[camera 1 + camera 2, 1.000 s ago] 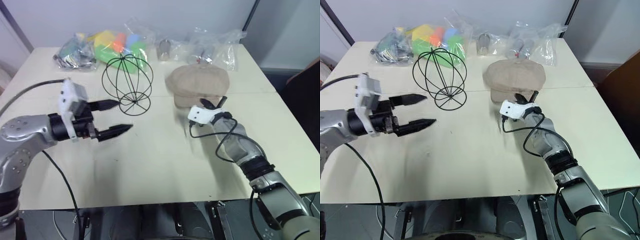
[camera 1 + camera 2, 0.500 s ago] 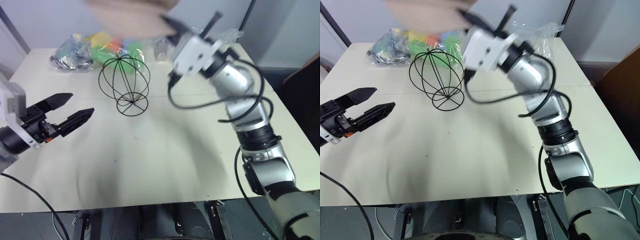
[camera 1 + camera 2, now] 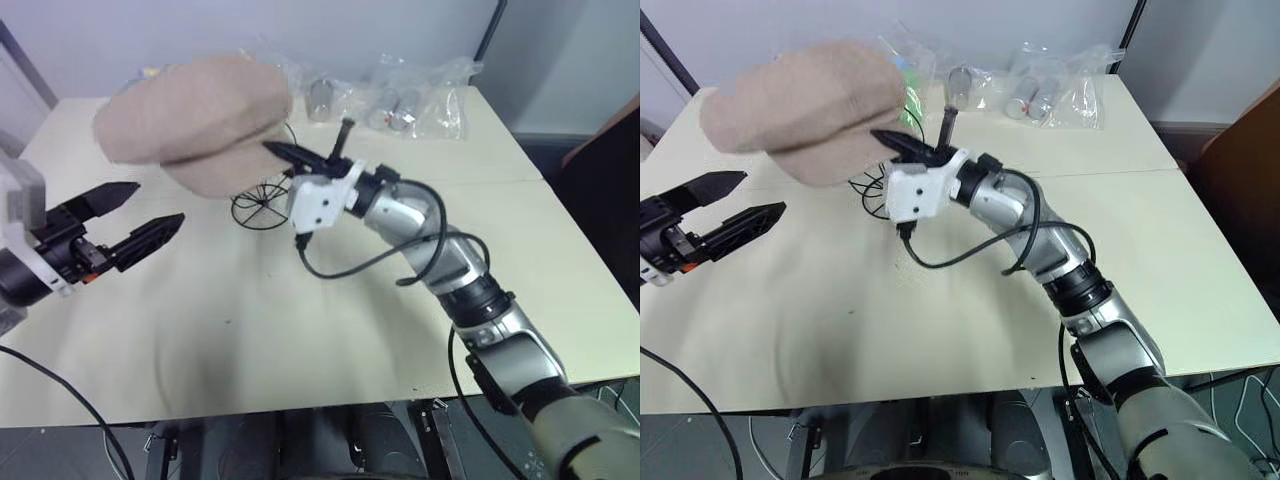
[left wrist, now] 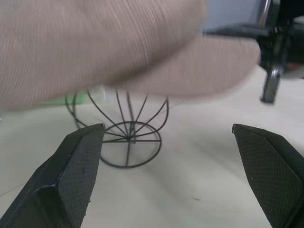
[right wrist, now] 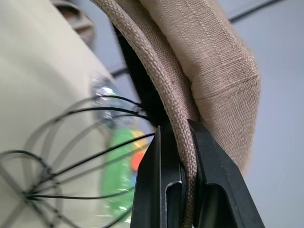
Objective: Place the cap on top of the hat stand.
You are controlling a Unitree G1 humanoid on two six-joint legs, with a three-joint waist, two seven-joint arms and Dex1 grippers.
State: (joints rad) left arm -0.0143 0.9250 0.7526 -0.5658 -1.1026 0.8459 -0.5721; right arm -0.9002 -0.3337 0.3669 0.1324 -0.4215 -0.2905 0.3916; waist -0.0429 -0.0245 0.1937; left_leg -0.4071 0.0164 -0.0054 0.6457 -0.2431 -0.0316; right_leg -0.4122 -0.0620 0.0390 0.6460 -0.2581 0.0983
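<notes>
Cap [image 3: 195, 115] hides hat stand [image 3: 262, 205] globe.

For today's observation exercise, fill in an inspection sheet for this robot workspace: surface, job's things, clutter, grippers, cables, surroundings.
Surface: pale table, two tops butted together, seam visible.
Job's things: cap held in the air over the hat stand, hiding its top; stand upright on the table.
Clutter: clear plastic bags along the far edge; colourful bags behind the cap.
Grippers: right gripper shut on the cap's edge; left gripper open, empty, beside the stand.
Cables: black cable looping along the right arm.
Surroundings: grey wall behind; dark brown object at the right edge.
</notes>
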